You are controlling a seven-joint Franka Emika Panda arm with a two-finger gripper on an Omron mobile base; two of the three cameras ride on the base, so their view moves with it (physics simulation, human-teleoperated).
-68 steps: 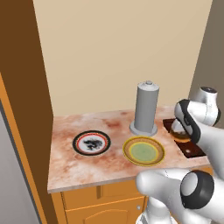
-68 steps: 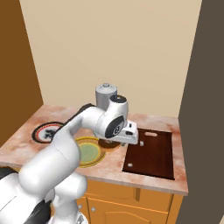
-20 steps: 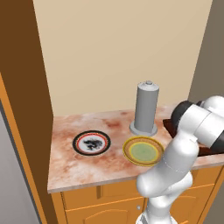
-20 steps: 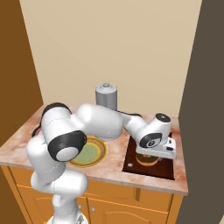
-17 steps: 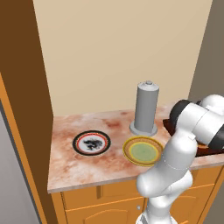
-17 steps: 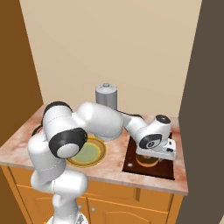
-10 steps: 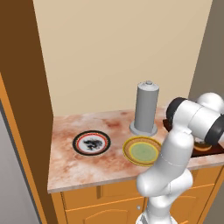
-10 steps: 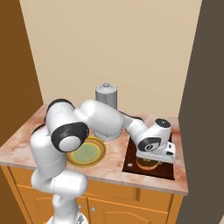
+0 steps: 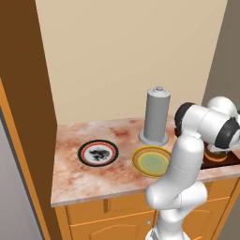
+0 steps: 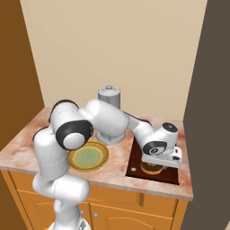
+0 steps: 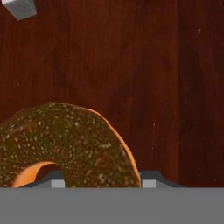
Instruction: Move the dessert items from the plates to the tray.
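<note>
My pincer (image 10: 155, 168) hovering low over dark brown rectangular tray (image 10: 172, 174), round chocolate-glazed donut (image 11: 65, 140) between fingertips; grip state unclear. Small pale lump (image 11: 18, 8) lying on tray.

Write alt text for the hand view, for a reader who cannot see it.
A chocolate-brown glazed donut fills the lower left, seen from close above against the dark brown wooden tray. A small pale grey lump sits on the tray at the top left corner, apart from the donut.
</note>
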